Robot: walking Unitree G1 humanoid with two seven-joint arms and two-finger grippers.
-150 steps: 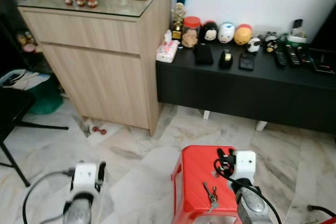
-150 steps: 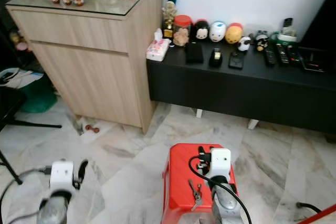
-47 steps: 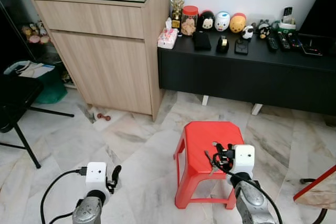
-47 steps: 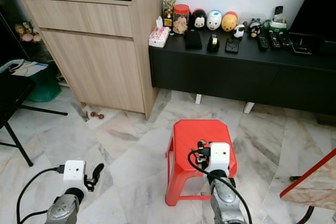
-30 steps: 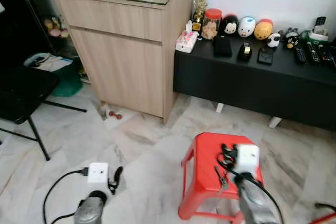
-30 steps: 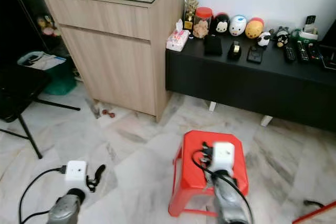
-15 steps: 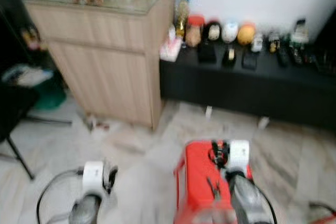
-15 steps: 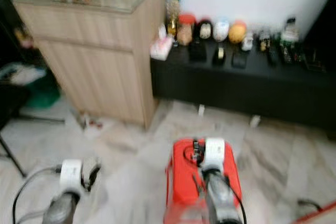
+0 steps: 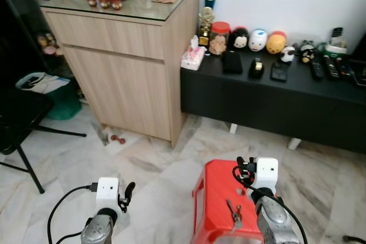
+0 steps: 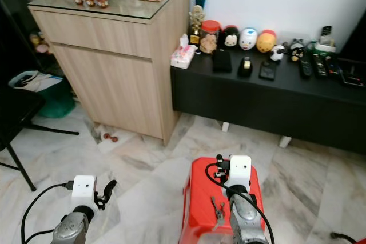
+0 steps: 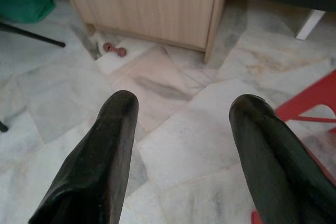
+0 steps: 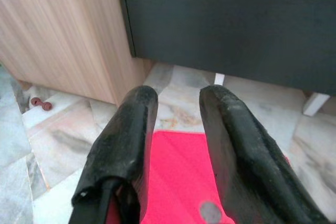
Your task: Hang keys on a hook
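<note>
Lying on stool (image 9: pixel 216 187): keys (image 9: pixel 233 212)

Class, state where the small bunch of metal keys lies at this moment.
The small bunch of metal keys lies on top of the red plastic stool, just left of the right gripper hovering above it.

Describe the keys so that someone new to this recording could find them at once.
Start at the red plastic stool on the marble floor, in front of the long black cabinet. The keys lie flat on the stool's seat, just left of the right arm, near the seat's front edge. They are a small grey metal bunch, the only loose thing on the red seat.
</note>
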